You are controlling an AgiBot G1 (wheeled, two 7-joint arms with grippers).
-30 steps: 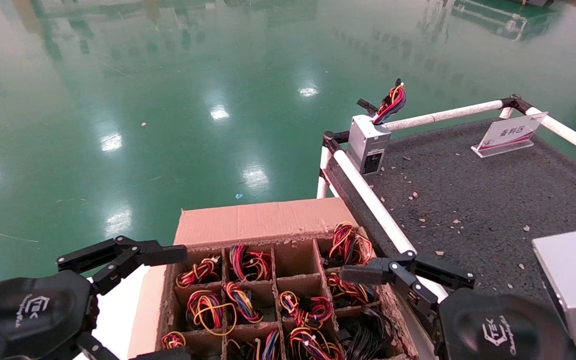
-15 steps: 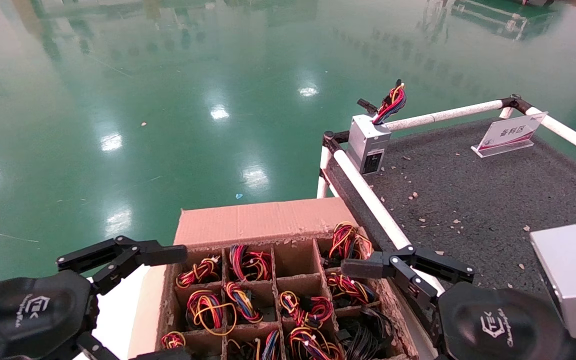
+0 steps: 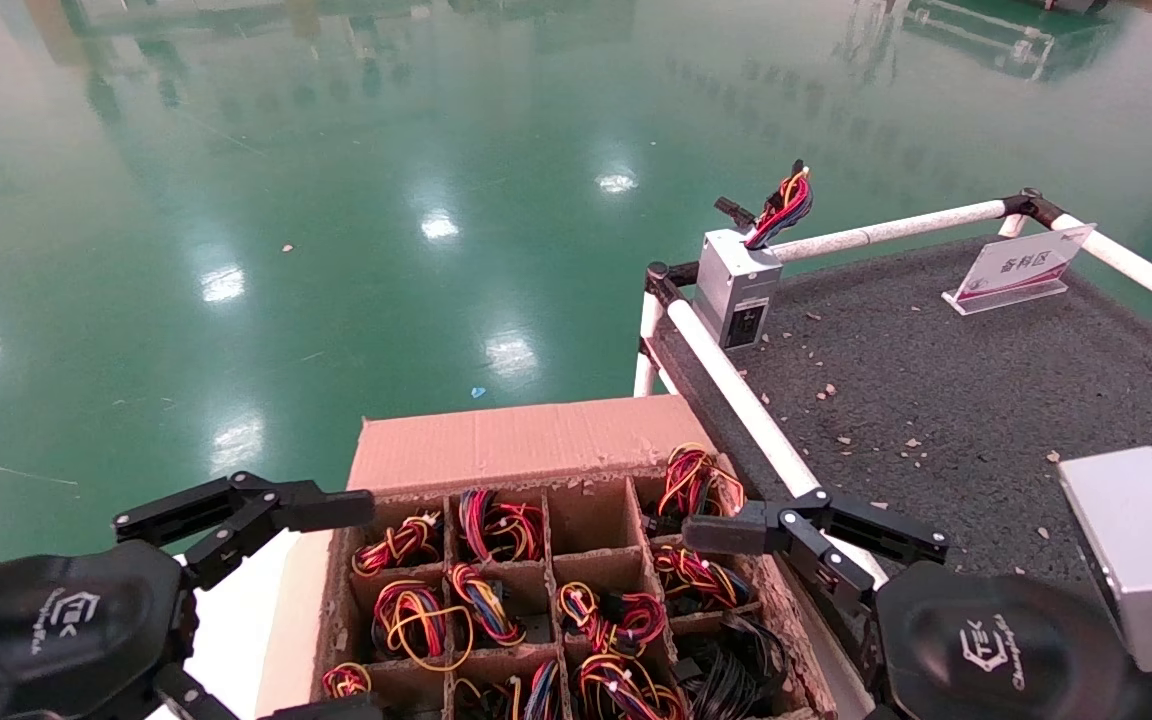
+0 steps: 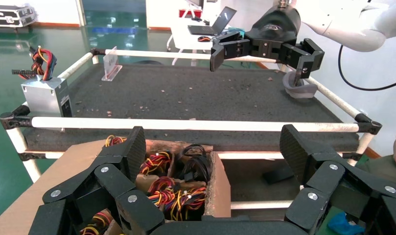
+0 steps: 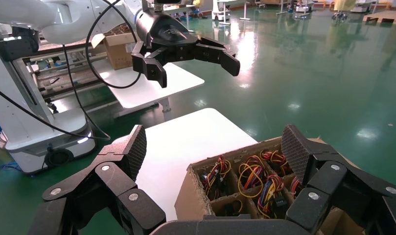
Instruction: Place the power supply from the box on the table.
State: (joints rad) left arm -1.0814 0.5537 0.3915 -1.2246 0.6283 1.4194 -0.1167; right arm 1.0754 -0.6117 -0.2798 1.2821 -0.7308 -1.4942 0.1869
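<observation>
One power supply (image 3: 733, 285) stands upright on the table (image 3: 936, 380) at its far left corner, against the white pipe, its wires pointing up; the left wrist view shows the same power supply (image 4: 44, 95). The box (image 3: 506, 440) sits in front of me, and most of its cells hold coloured wire bundles (image 3: 416, 610). My left gripper (image 4: 213, 147) hangs open beside the box's left wall, holding nothing. My right gripper (image 5: 214, 147) is open and empty over the box's right edge, close to the table's pipe.
White pipes (image 3: 746, 410) with black joints edge the table, right beside the box. A small white sign (image 3: 1021, 268) stands at the table's far side, and chips lie scattered on the top. A white low surface (image 5: 186, 142) lies left of the box. Green floor stretches beyond.
My right gripper has barely moved over the box's right edge. The left gripper, the box and the power supply on the table have not moved.
</observation>
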